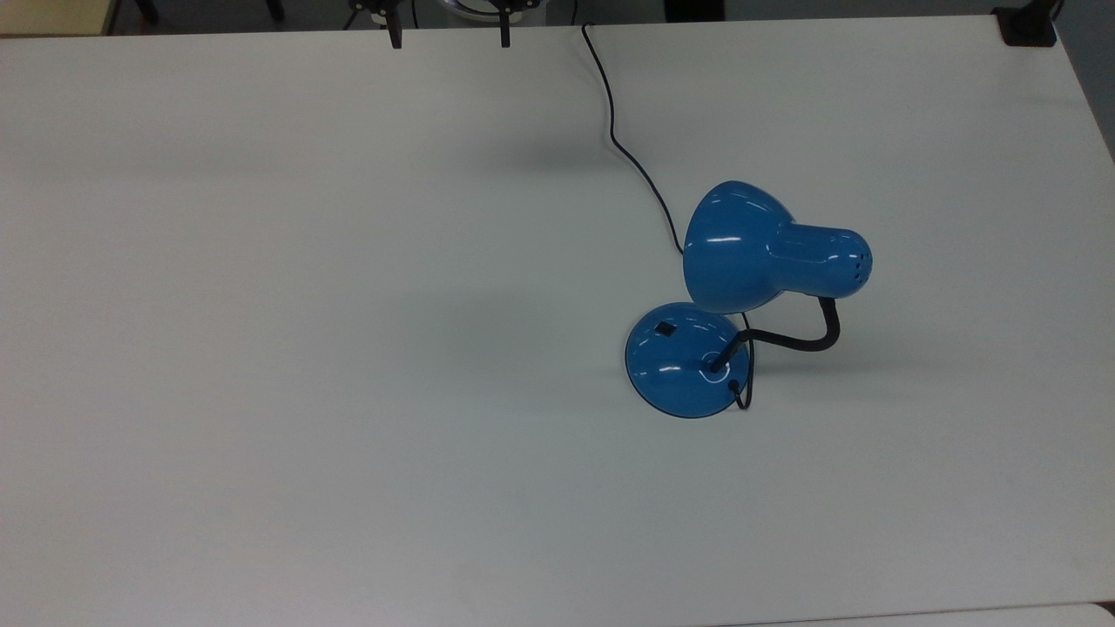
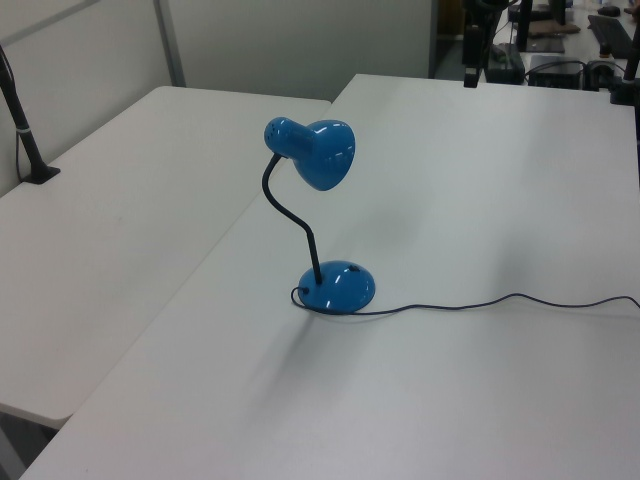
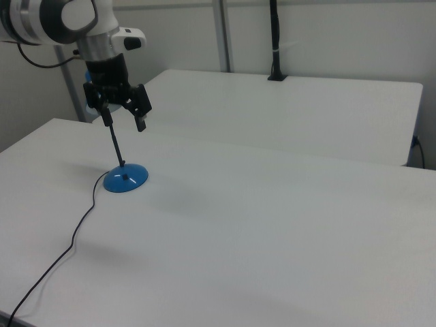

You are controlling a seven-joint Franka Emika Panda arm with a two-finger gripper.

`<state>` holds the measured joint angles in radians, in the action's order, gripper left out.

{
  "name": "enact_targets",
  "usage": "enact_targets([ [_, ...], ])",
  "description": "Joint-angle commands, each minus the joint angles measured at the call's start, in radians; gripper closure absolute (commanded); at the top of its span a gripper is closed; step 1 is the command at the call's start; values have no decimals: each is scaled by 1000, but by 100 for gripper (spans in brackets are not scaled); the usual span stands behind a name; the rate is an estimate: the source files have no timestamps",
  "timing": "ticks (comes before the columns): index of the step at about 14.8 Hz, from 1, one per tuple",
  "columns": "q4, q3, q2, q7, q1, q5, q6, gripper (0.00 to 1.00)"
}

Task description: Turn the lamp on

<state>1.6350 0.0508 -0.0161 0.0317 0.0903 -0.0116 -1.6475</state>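
The blue lamp (image 1: 740, 248) stands on the white table (image 1: 348, 348), right of centre in the top view. Its shade hangs over the round base (image 1: 684, 370), joined by a black gooseneck (image 1: 801, 340). A small black switch (image 1: 665, 328) sits on the base's upper left. The black cord (image 1: 623, 148) runs off the table's far edge. No glow shows from the shade (image 2: 322, 152). My gripper (image 1: 449, 35) is open and holds nothing, its fingertips at the top view's upper edge. In the right view the gripper (image 3: 123, 117) hangs in front of the shade, above the base (image 3: 125, 179).
A black clamp (image 1: 1028, 26) sits on the table's corner at the top view's upper right. A second white table (image 2: 130, 200) adjoins this one, with a black pole (image 3: 274, 41) at its far edge. The cord (image 2: 500, 303) trails across the table.
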Motion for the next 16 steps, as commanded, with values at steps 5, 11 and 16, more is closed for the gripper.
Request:
enact_targets([
  [5,52,-12,-15,355,-35,-28,45,0],
  [11,196,-19,-13,447,-35,-10,-67,66],
  [16,319,-22,-13,444,-29,113,-239,100],
])
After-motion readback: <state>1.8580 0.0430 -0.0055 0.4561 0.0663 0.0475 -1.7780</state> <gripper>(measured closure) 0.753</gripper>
